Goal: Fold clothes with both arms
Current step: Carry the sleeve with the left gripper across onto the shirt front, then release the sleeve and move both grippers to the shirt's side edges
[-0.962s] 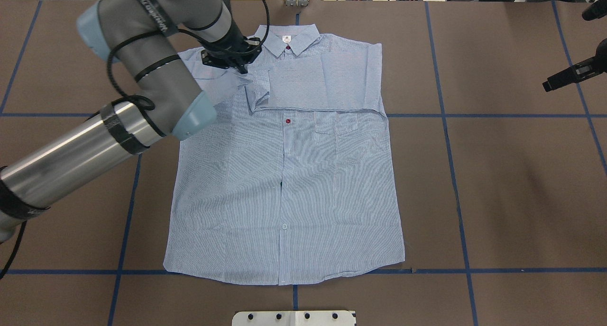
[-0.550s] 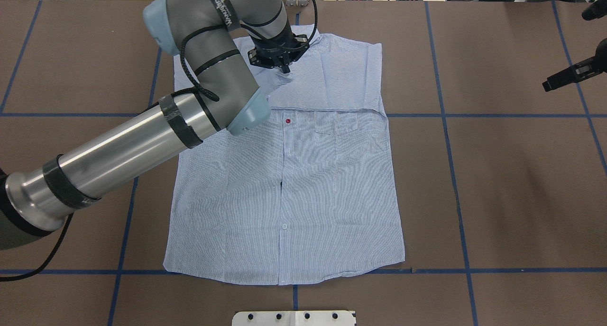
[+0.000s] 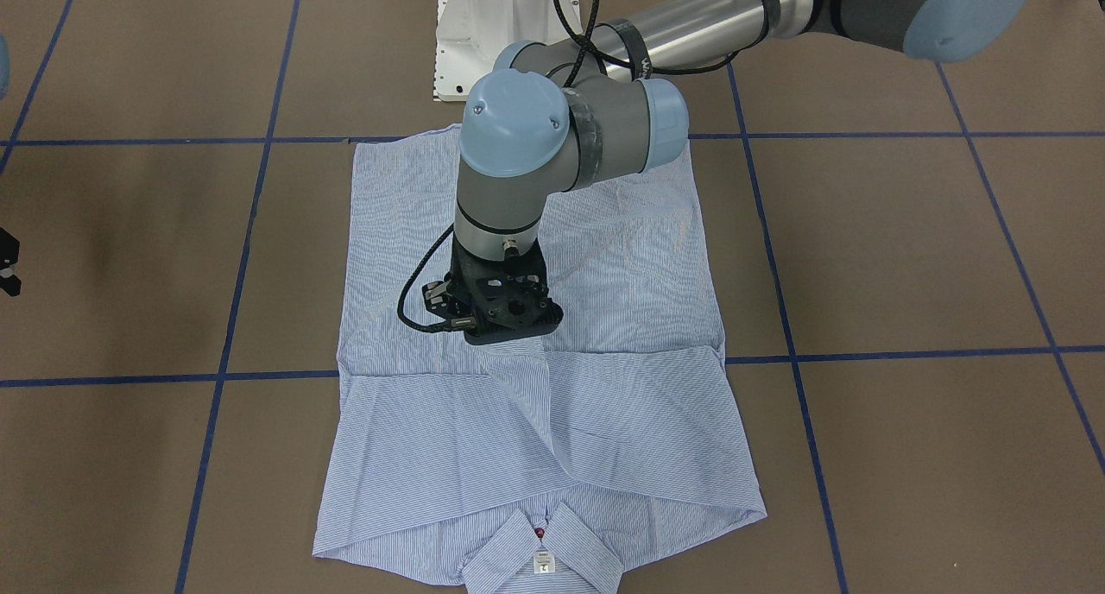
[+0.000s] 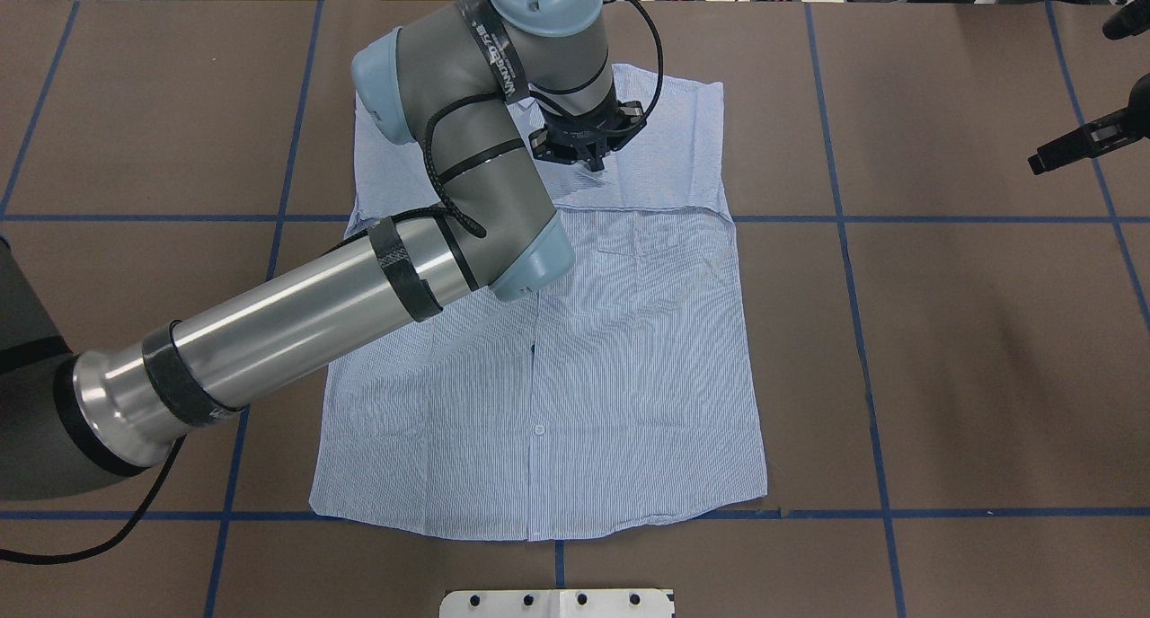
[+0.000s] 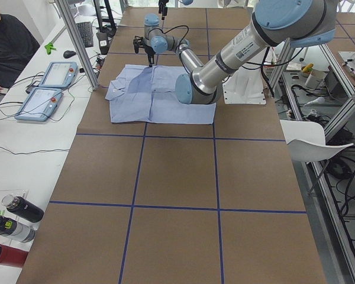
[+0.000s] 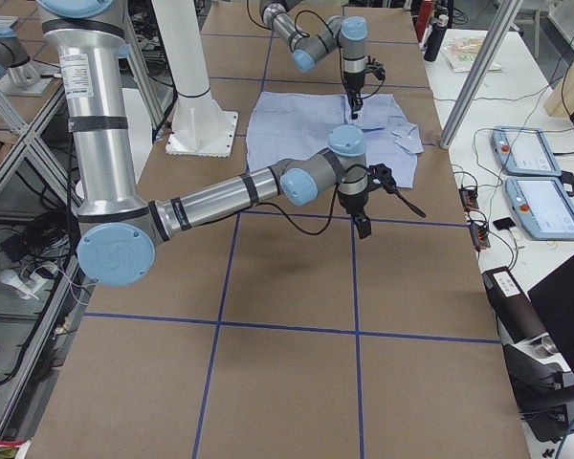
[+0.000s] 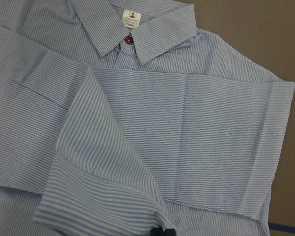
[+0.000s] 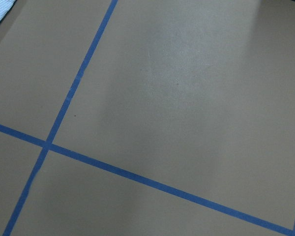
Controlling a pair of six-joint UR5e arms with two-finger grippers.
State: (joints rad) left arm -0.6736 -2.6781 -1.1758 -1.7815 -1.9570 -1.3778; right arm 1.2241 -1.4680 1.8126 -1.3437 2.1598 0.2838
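A sleeve [image 7: 103, 162] of the shirt [image 4: 629, 375] is pinched by the left gripper [image 4: 594, 163] and held over the chest for folding; the right gripper [image 4: 1042, 162], opening indiscernible, is parked well aside.

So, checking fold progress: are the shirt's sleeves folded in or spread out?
Folded in: both sleeves lie across the shirt front below the collar; the left gripper pinches one cuff.

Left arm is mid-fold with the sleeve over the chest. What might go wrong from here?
1. The left gripper seems to pinch only the cuff edge of the sleeve, so it may slip out or land twisted.
2. That sleeve crosses the already folded sleeve; a low drag could ruck it.
3. The right gripper hangs over the table, off the shirt. Nothing pins the shirt, so it may shift.
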